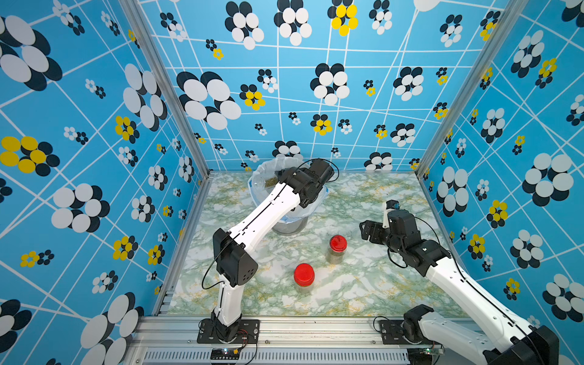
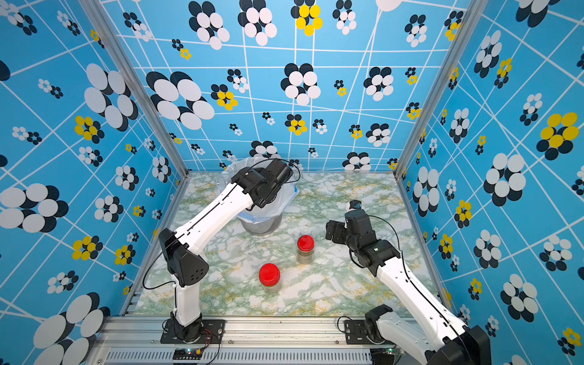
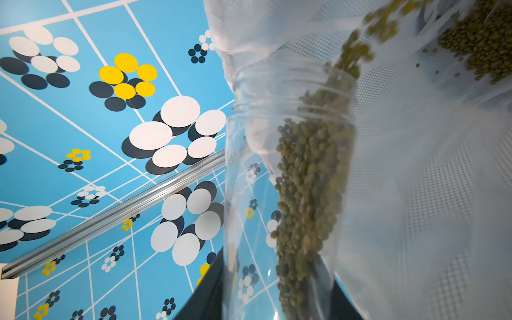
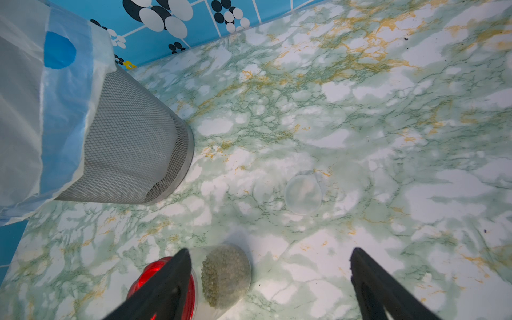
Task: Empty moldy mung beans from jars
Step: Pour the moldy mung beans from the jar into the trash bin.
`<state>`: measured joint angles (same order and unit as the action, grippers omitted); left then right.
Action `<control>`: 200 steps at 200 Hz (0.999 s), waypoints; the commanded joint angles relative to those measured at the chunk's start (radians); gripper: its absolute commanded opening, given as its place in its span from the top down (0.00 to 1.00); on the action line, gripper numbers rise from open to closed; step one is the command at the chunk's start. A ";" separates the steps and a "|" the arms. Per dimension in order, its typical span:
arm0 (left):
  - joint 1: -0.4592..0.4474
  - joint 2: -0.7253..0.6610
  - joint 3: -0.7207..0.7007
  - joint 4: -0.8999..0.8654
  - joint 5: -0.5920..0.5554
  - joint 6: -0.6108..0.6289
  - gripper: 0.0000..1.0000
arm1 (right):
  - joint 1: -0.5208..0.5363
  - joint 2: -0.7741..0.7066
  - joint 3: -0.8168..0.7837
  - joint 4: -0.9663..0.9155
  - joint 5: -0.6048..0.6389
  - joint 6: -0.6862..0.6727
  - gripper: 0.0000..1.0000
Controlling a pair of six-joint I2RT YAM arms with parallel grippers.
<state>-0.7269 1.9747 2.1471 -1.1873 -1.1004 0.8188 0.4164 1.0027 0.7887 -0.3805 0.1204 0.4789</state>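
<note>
We see blue walls (image 1: 316,104) printed with white grid lines and black, white and yellow flowers, aluminium posts (image 1: 166,88) at the corners, a green-white-yellow marbled table (image 1: 363,284), and a slotted aluminium rail (image 1: 316,328) along its front. Even light.

The bin (image 4: 133,144) is grey metal mesh lined with a thin translucent plastic bag (image 4: 19,110); the jar (image 3: 249,194) is clear and smooth, the lids (image 1: 304,274) glossy red plastic, the desk (image 4: 360,110) smooth marble-print.
</note>
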 commanded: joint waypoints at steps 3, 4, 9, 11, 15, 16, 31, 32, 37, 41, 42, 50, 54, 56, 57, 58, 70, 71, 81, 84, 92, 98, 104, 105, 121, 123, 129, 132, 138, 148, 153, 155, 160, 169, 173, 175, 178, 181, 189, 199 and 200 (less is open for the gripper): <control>-0.009 -0.032 -0.011 0.035 -0.050 0.028 0.81 | -0.005 -0.020 -0.024 0.009 -0.001 0.004 0.08; -0.009 -0.032 -0.010 0.036 -0.050 0.028 0.81 | -0.005 -0.021 -0.024 0.009 -0.002 0.005 0.08; -0.011 -0.032 -0.011 0.038 -0.051 0.028 0.81 | -0.004 -0.023 -0.025 0.007 -0.002 0.003 0.08; -0.012 -0.031 -0.011 0.039 -0.051 0.029 0.82 | -0.004 -0.023 -0.025 0.006 -0.002 0.003 0.08; -0.012 -0.030 -0.011 0.042 -0.055 0.033 0.82 | -0.004 -0.023 -0.025 0.008 0.000 0.003 0.08; -0.012 -0.030 -0.012 0.042 -0.056 0.034 0.82 | -0.004 -0.022 -0.026 0.007 0.000 0.003 0.08; -0.012 -0.031 -0.013 0.054 -0.068 0.047 0.81 | -0.003 -0.024 -0.027 0.007 0.000 0.003 0.08; -0.012 -0.030 -0.013 0.054 -0.068 0.048 0.82 | -0.004 -0.024 -0.027 0.007 0.000 0.003 0.08; -0.012 -0.030 -0.015 0.058 -0.070 0.052 0.82 | -0.004 -0.024 -0.026 0.008 -0.002 0.004 0.08; -0.012 -0.032 -0.016 0.060 -0.070 0.055 0.82 | -0.004 -0.025 -0.026 0.008 -0.002 0.004 0.08; -0.012 -0.031 -0.016 0.060 -0.070 0.055 0.82 | -0.004 -0.026 -0.026 0.008 -0.002 0.003 0.08; -0.012 -0.033 -0.018 0.064 -0.070 0.058 0.81 | -0.003 -0.026 -0.026 0.009 -0.001 0.003 0.08; -0.012 -0.034 -0.018 0.065 -0.069 0.059 0.81 | -0.003 -0.026 -0.026 0.008 -0.002 0.004 0.08; -0.012 -0.035 -0.017 0.067 -0.069 0.059 0.81 | -0.004 -0.025 -0.026 0.008 -0.001 0.004 0.08; -0.012 -0.035 -0.018 0.067 -0.070 0.059 0.81 | -0.004 -0.025 -0.026 0.009 -0.002 0.004 0.08; -0.012 -0.036 -0.017 0.067 -0.070 0.060 0.81 | -0.004 -0.025 -0.026 0.008 -0.001 0.004 0.08; -0.012 -0.038 -0.019 0.067 -0.071 0.059 0.81 | -0.004 -0.024 -0.026 0.011 -0.001 0.004 0.08; -0.012 -0.039 -0.019 0.067 -0.071 0.059 0.81 | -0.004 -0.023 -0.025 0.011 -0.002 0.004 0.08; -0.012 -0.040 -0.022 0.067 -0.071 0.059 0.81 | -0.004 -0.021 -0.026 0.013 -0.002 0.005 0.08; -0.012 -0.043 -0.023 0.068 -0.071 0.061 0.81 | -0.003 -0.020 -0.025 0.013 -0.002 0.005 0.08; -0.012 -0.044 -0.027 0.069 -0.070 0.063 0.81 | -0.004 -0.018 -0.024 0.013 -0.003 0.005 0.08; -0.012 -0.044 -0.030 0.068 -0.071 0.063 0.81 | -0.004 -0.016 -0.023 0.014 -0.004 0.006 0.08; -0.013 -0.044 -0.031 0.068 -0.071 0.065 0.81 | -0.005 -0.016 -0.024 0.015 -0.004 0.006 0.08; -0.013 -0.044 -0.032 0.068 -0.071 0.065 0.81 | -0.004 -0.015 -0.023 0.014 -0.004 0.006 0.08; -0.012 -0.047 -0.034 0.070 -0.071 0.063 0.82 | -0.004 -0.012 -0.025 0.015 -0.006 0.007 0.08; -0.012 -0.047 -0.033 0.070 -0.072 0.064 0.82 | -0.004 -0.012 -0.025 0.016 -0.005 0.007 0.08; -0.012 -0.047 -0.035 0.072 -0.071 0.062 0.81 | -0.004 -0.012 -0.025 0.017 -0.007 0.007 0.08; -0.012 -0.048 -0.033 0.072 -0.069 0.062 0.82 | -0.004 -0.011 -0.025 0.016 -0.005 0.008 0.08; -0.012 -0.049 -0.034 0.072 -0.070 0.061 0.81 | -0.004 -0.010 -0.026 0.017 -0.006 0.009 0.08; -0.012 -0.050 -0.035 0.070 -0.069 0.060 0.81 | -0.004 -0.010 -0.028 0.020 -0.008 0.009 0.08; -0.012 -0.050 -0.035 0.071 -0.071 0.062 0.81 | -0.004 -0.010 -0.030 0.020 -0.007 0.010 0.08; -0.012 -0.050 -0.036 0.071 -0.072 0.062 0.81 | -0.003 -0.010 -0.031 0.020 -0.008 0.010 0.08; -0.012 -0.050 -0.035 0.071 -0.072 0.062 0.82 | -0.004 -0.010 -0.030 0.021 -0.008 0.011 0.08; -0.012 -0.051 -0.037 0.069 -0.073 0.063 0.81 | -0.004 -0.009 -0.031 0.022 -0.007 0.012 0.08; -0.012 -0.050 -0.036 0.069 -0.074 0.063 0.81 | -0.004 -0.008 -0.031 0.023 -0.008 0.012 0.08; -0.012 -0.050 -0.037 0.069 -0.075 0.063 0.82 | -0.003 -0.009 -0.031 0.024 -0.009 0.012 0.08; -0.013 -0.050 -0.037 0.069 -0.076 0.063 0.82 | -0.004 -0.009 -0.032 0.024 -0.008 0.012 0.08; -0.014 -0.050 -0.037 0.069 -0.078 0.063 0.82 | -0.004 -0.009 -0.033 0.023 -0.009 0.013 0.08; -0.020 -0.050 -0.037 0.061 -0.096 0.066 0.81 | -0.004 -0.008 -0.031 0.022 -0.011 0.014 0.08; -0.033 -0.054 -0.041 0.063 -0.115 0.072 0.82 | -0.004 -0.009 -0.032 0.023 -0.013 0.013 0.08; -0.034 -0.055 -0.040 0.064 -0.116 0.073 0.82 | -0.004 -0.010 -0.033 0.022 -0.012 0.013 0.08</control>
<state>-0.7357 1.9575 2.1216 -1.1213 -1.1542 0.8726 0.4164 0.9920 0.7700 -0.3752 0.1200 0.4831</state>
